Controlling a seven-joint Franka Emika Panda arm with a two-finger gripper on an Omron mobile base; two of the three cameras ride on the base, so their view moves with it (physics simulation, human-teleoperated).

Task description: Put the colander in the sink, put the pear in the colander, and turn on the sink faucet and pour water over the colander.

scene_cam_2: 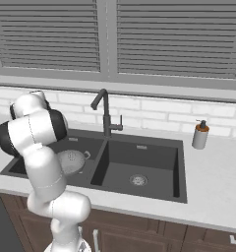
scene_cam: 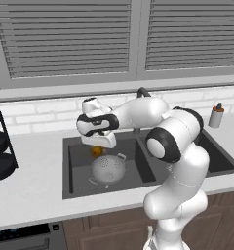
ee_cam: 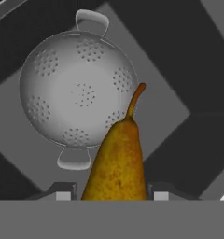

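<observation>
The pale perforated colander (scene_cam: 108, 168) (scene_cam_2: 73, 160) (ee_cam: 76, 93) sits upright in the left basin of the dark double sink (scene_cam: 76, 188) (scene_cam_2: 139, 162). My gripper (scene_cam: 97, 145) (ee_cam: 111, 193) hangs just above it, toward its back left rim, shut on the golden-brown pear (scene_cam: 96, 152) (ee_cam: 118, 163). In the hand view the pear's stem points toward the colander's edge, and the fruit overlaps the bowl's rim. The dark faucet (scene_cam_2: 106, 115) (scene_cam: 142, 92) stands behind the divider between the basins, its spout turned toward the left basin. No water runs.
A soap dispenser (scene_cam: 216, 115) (scene_cam_2: 200, 134) stands on the counter at the back right of the sink. A dark tiered rack (scene_cam: 1, 146) stands at the far left of the counter. The right basin (scene_cam_2: 138, 180) holds only its steel drain.
</observation>
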